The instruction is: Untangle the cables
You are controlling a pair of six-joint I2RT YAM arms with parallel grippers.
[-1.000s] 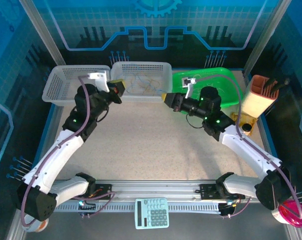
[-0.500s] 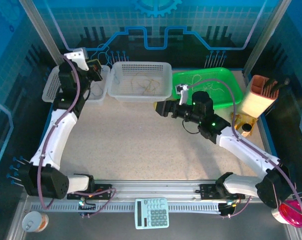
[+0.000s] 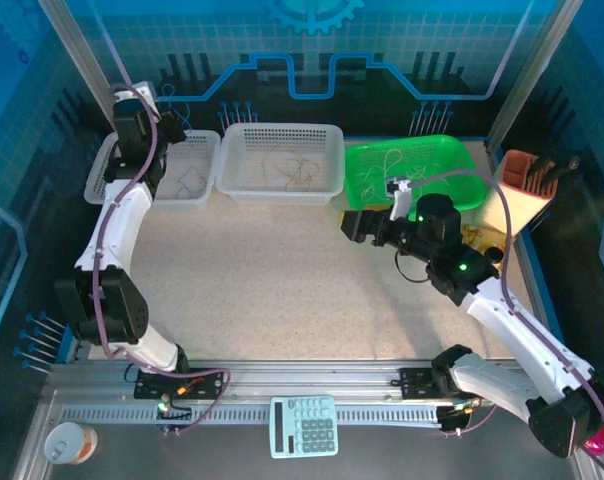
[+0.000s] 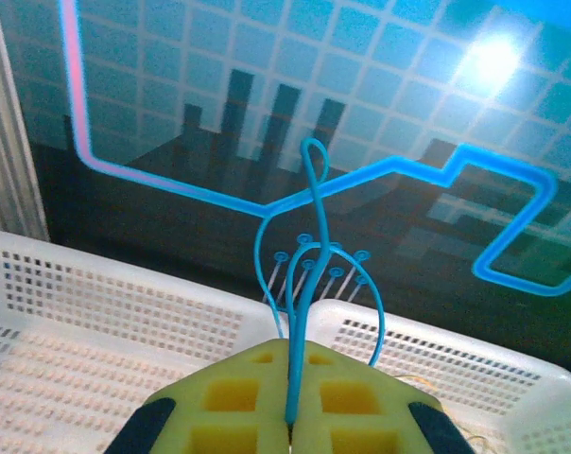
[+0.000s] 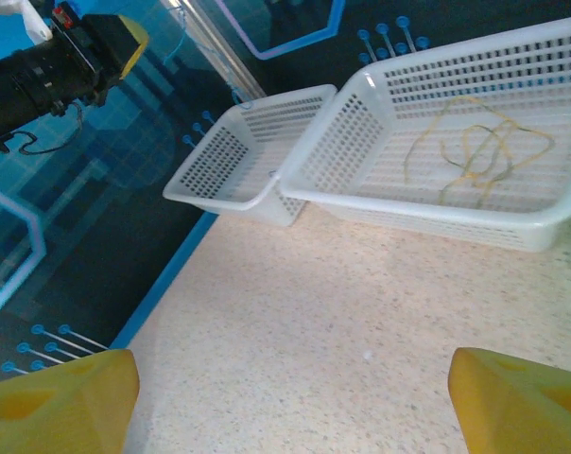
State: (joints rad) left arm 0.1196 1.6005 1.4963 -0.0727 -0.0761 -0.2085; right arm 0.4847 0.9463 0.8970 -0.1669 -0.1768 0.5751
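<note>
The speckled beige bench (image 3: 282, 290) carries three containers along its far edge: a wide white perforated plastic basket (image 3: 282, 129) in the middle, a similar white perforated plastic basket (image 3: 107, 168) to its left, and a bright green plastic tray (image 3: 454, 141) to its right. The right tool (image 3: 350, 225) hovers high over the bench just before the tray, its yellow pads (image 5: 54, 407) spread wide with nothing between them. The left tool (image 4: 290, 378), raised above the left basket, is closed on a thin blue cable (image 4: 309, 218), which loops upward. Looped yellowish-tan cables (image 3: 292, 172) lie in the middle basket, thin white cables (image 3: 390, 160) in the tray.
</note>
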